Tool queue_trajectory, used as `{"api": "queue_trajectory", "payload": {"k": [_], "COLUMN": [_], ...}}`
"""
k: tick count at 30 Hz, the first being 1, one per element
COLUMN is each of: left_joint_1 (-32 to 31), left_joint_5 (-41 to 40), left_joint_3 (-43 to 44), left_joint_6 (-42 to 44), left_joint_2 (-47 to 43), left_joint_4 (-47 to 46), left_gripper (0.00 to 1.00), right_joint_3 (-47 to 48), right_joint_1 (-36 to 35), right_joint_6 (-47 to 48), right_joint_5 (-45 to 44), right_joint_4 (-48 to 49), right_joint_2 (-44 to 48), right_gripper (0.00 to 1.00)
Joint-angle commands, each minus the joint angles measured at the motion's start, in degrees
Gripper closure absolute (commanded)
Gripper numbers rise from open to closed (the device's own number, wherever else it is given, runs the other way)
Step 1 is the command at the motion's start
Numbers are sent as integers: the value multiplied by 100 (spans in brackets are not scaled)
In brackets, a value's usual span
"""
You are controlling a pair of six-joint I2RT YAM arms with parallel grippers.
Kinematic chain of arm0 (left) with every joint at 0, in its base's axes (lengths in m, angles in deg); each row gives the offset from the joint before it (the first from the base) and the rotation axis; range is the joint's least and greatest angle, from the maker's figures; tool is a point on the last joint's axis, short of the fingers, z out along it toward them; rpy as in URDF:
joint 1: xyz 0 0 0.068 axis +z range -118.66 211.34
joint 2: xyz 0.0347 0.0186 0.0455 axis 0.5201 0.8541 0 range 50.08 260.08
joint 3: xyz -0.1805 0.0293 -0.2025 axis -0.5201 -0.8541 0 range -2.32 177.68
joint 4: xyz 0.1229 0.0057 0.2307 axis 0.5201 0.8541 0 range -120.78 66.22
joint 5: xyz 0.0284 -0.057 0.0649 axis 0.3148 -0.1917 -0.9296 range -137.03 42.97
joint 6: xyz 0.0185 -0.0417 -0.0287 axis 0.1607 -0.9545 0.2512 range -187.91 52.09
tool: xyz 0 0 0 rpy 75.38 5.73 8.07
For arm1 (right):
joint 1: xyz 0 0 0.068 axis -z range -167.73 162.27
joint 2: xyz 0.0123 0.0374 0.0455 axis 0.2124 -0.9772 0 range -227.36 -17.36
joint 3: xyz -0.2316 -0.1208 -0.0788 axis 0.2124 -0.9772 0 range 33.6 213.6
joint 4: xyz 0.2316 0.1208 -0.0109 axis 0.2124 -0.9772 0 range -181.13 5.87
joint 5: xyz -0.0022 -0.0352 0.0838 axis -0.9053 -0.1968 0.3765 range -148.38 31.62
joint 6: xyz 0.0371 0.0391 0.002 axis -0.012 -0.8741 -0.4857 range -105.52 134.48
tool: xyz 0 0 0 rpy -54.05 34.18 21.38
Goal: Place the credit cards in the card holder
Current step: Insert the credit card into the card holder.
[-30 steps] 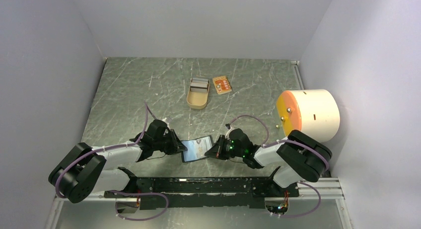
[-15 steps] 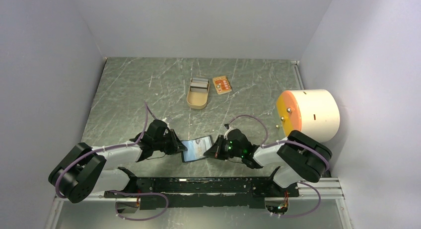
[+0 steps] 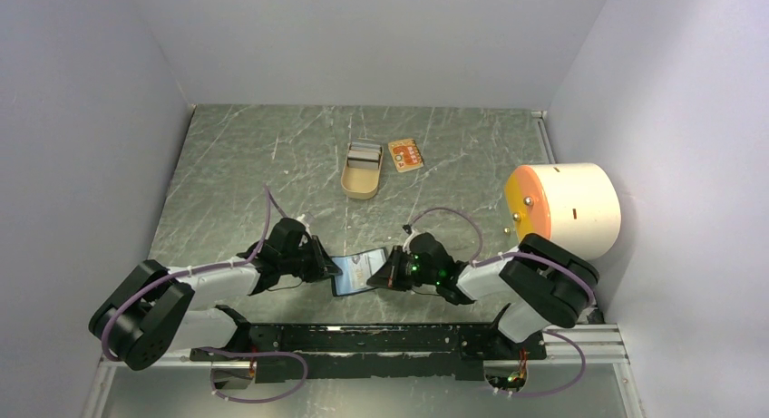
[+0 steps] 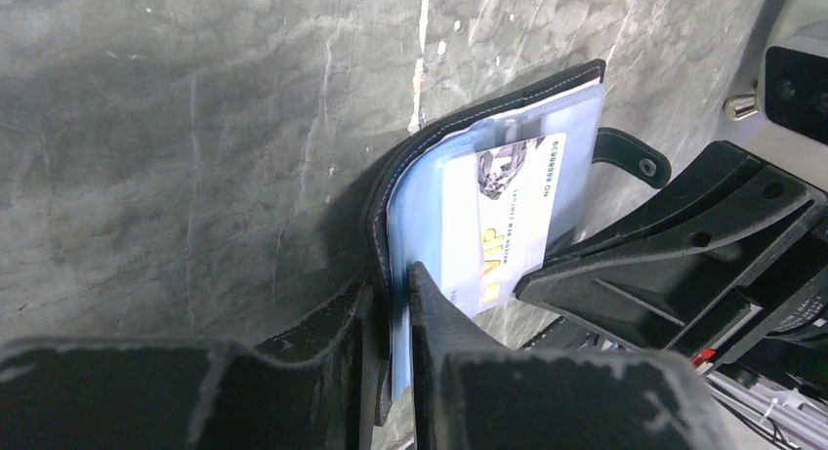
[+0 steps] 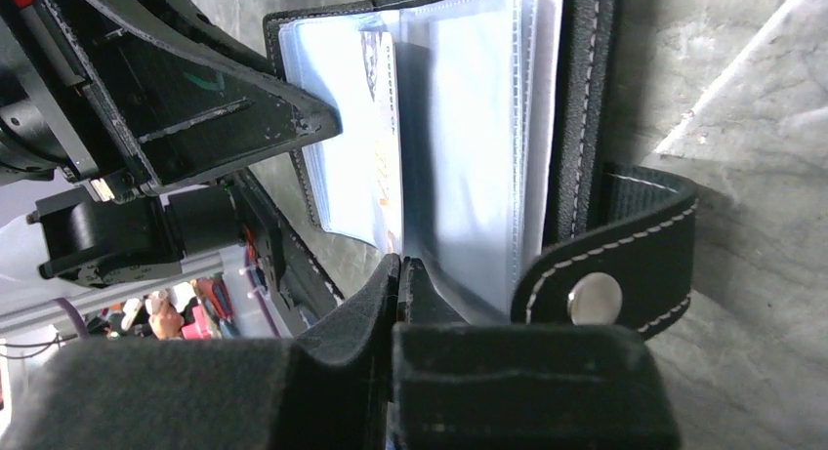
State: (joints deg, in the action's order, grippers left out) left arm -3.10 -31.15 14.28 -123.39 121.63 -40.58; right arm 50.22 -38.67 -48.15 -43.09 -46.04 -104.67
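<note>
Black card holder (image 3: 361, 273) stood open between both grippers. Left gripper (image 3: 335, 271), at its 9 o'clock, clamped the cover. Right gripper (image 3: 386, 277), at 3 o'clock, had jaws pressed together at the pale card (image 4: 496, 225), which sat partly inside a sleeve.

Tan tin (image 3: 358, 184) on marbled table (image 3: 227, 182), white drum (image 3: 580, 205) at right

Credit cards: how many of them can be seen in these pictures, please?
2. One pale card sits in a clear sleeve of the card holder; one tan-orange card lies on the table, right of the tin. The tin's grey contents may hide more.
</note>
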Motion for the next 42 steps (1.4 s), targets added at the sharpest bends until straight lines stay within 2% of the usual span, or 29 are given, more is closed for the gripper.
{"api": "queue_trajectory", "payload": {"k": [1,7,8,10,11,15,18,23,27,33,38,42], "left_joint_1": [20,22,17,20,21,20,16,18,22,21,17,23], "left_joint_5": [99,165,174,235,288,381,414,672,776,814,842,869], "left_joint_3": [201,158,151,130,123,123,70,-78,-134,-166,-153,-175], "left_joint_6": [158,169,160,125,106,86,29,-135,-180,-213,-184,-173], "left_joint_2": [84,55,40,34,35,-57,-175,-178,-85,-220,-212,-76], "left_joint_4": [-6,-96,-127,-200,-232,-189,-249,-718,-956,-1021,-1043,-1127], "left_gripper": [80,80,79,77,75,72,70,69,79,79,83,80], "right_joint_3": [65,232,357,517,538,637,693,856,840,1084,740,679], "right_joint_1": [-57,-50,-49,-49,-48,-49,43,113,134,140,188,185], "right_joint_6": [207,536,646,763,786,992,1115,1288,1262,1243,804,675], "right_joint_5": [127,158,238,299,302,-88,-186,-321,-229,-177,297,374], "right_joint_4": [-437,-841,-977,-1092,-1128,-1758,-2125,-2444,-1941,-1673,-324,24], "right_joint_2": [-98,-3,-93,-204,-180,269,546,740,603,90,-216,-237], "right_gripper": [100,100,98,85,82,65,60,59,57,54,54,55]}}
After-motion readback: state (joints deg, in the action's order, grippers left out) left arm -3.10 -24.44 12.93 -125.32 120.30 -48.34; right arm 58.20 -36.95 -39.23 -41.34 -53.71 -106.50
